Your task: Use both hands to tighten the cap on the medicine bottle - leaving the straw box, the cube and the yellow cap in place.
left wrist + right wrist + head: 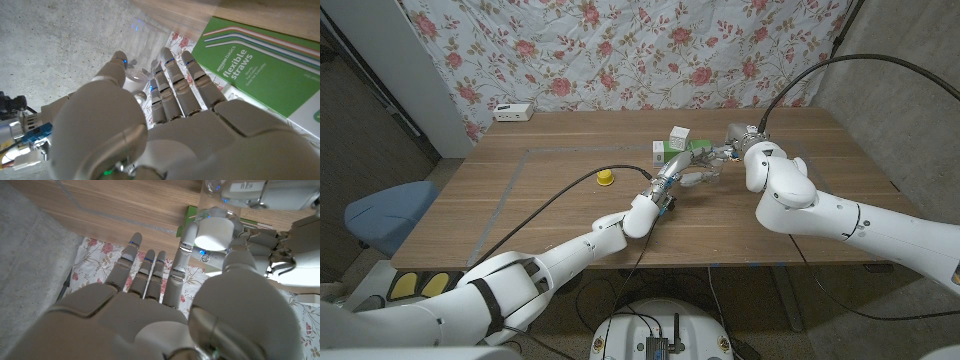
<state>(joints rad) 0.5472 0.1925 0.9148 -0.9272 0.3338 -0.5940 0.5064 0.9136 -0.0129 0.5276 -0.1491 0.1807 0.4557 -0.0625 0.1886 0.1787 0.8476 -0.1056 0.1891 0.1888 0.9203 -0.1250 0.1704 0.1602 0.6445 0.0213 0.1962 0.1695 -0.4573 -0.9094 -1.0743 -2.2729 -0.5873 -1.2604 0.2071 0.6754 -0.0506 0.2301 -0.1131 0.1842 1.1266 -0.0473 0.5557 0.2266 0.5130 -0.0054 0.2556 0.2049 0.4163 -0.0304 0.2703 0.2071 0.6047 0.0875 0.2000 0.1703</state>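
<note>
The medicine bottle (144, 42) has a clear body and a white cap (215, 232). My left hand (165, 115) grips the clear body between thumb and fingers. My right hand (165, 305) pinches the white cap between thumb and a finger. In the head view both hands meet at the table's middle, left hand (688, 178) and right hand (728, 148), and they hide most of the bottle. The green straw box (685, 150) lies just behind them, also seen as straw box (260, 70). A white cube (678, 135) stands on it. The yellow cap (605, 177) sits to the left.
A white power strip (513, 112) lies at the table's far left edge. A floral cloth (620, 50) hangs behind the wooden table (540, 200). A blue stool (385, 210) stands off the table's left side.
</note>
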